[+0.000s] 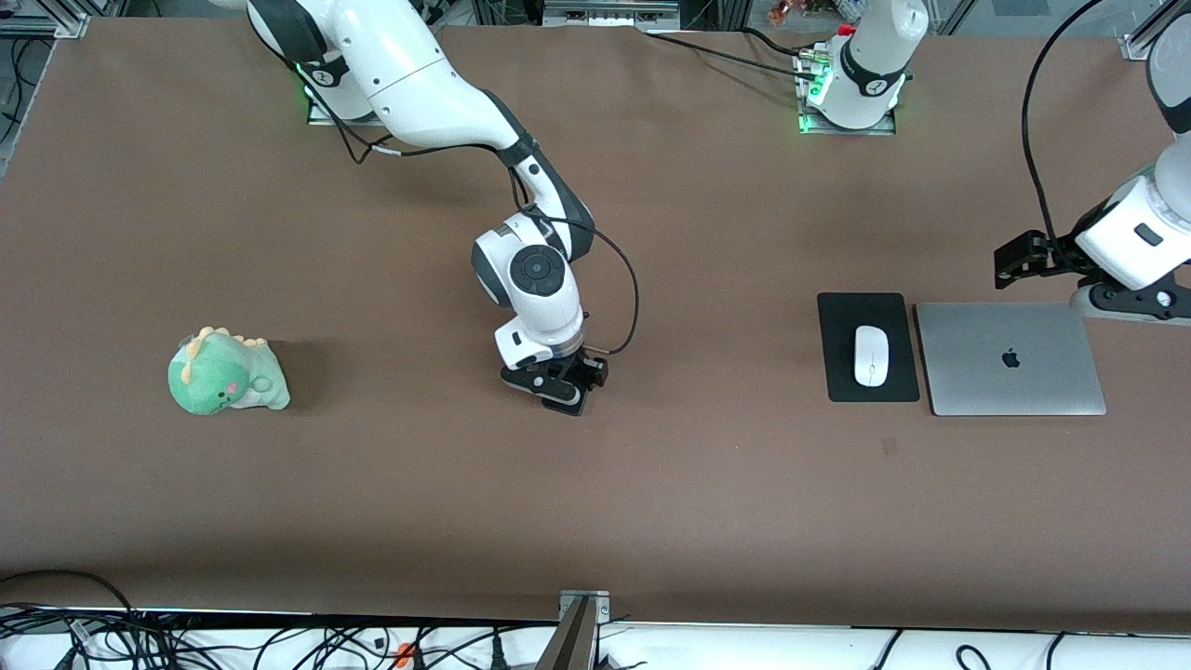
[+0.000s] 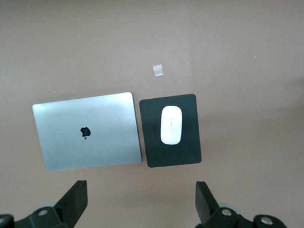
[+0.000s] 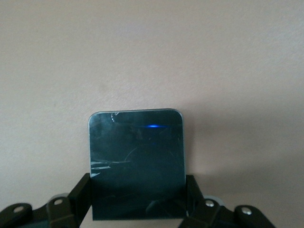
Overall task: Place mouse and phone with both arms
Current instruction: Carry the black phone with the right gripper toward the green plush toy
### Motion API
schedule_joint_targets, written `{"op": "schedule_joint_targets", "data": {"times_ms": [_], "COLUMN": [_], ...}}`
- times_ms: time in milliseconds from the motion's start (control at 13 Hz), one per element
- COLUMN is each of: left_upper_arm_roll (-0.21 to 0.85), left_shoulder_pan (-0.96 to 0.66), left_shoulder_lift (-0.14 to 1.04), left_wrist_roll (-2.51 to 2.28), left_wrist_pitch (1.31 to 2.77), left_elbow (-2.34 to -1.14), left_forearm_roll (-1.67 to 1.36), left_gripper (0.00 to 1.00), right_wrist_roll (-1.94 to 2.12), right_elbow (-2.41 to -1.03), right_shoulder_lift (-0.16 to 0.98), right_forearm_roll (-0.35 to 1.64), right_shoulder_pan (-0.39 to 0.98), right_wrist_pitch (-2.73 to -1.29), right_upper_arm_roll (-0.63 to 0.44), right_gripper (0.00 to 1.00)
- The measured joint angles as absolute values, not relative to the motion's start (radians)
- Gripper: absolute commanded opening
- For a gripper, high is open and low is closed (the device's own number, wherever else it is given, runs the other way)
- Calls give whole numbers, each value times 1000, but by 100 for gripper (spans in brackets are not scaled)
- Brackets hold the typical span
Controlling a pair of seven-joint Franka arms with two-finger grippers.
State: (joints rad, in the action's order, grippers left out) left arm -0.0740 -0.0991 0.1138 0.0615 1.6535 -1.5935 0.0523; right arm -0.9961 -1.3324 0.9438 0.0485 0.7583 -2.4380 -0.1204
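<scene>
The white mouse (image 1: 871, 355) lies on a black mouse pad (image 1: 842, 372) beside a closed silver laptop (image 1: 1010, 358), toward the left arm's end of the table. It also shows in the left wrist view (image 2: 171, 124). My left gripper (image 1: 1014, 259) hangs open and empty over the table beside the laptop; its fingers (image 2: 76, 197) stand wide apart. My right gripper (image 1: 558, 386) is low over the middle of the table, shut on the black phone (image 3: 136, 156), which it grips by its two long edges. In the front view the gripper hides only part of the phone.
A green dinosaur plush (image 1: 226, 372) sits toward the right arm's end of the table. A small piece of tape (image 2: 158, 70) is stuck on the brown tabletop near the mouse pad, nearer to the front camera.
</scene>
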Motion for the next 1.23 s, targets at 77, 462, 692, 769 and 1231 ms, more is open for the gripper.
{"op": "schedule_joint_targets", "data": {"times_ms": [77, 462, 692, 769, 1231], "left_upper_arm_roll": [-73, -76, -77, -77, -75], "left_shoulder_pan": [-105, -99, -98, -97, -85], "left_shoulder_lift": [114, 114, 114, 114, 114], "left_wrist_roll": [55, 55, 55, 55, 55], "left_wrist_pitch": [1642, 1623, 1623, 1623, 1622], "left_elbow": [-1598, -1600, -1594, -1591, -1587], "left_forearm_roll": [52, 52, 52, 52, 51], "left_gripper": [100, 100, 100, 100, 100], "right_wrist_roll": [-985, -813, -576, -495, -105], "right_elbow": [-1331, -1307, -1308, -1315, -1444], "right_shoulder_lift": [944, 864, 804, 792, 766], "right_forearm_roll": [49, 49, 49, 49, 87], "right_shoulder_pan": [754, 681, 592, 557, 353], "right_wrist_pitch": [-2422, -2231, -2122, -2104, -2139], "right_upper_arm_roll": [-123, -132, -136, -137, -140], "right_gripper": [54, 54, 54, 55, 57]}}
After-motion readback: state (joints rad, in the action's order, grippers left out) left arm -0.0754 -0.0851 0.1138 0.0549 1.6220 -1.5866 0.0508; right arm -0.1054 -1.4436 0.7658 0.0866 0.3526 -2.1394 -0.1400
